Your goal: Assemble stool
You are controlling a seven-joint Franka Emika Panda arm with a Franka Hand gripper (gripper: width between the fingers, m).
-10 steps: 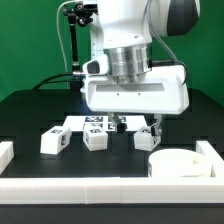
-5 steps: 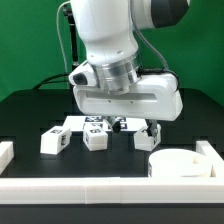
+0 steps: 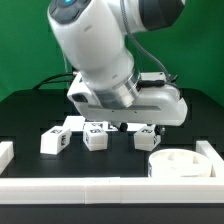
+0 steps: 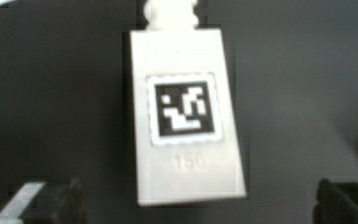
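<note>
Exterior view: the arm (image 3: 100,55) leans low over the table. Three legs (image 3: 95,139) lie in a row by the marker board (image 3: 80,122), and the seat disc (image 3: 180,163) waits at the exterior view's right, clear of the pick.

Wrist view: one leg (image 4: 185,110) lies flat, tag up, with the gripper (image 4: 194,203) spread wide and empty, apparently centred to straddle it

Arm (image 3: 100,45) fills upper centre of frame, leaning toward exterior view's left; gripper (image 3: 138,126) points down, fingers (image 4: 44,200) spread wide.
</note>
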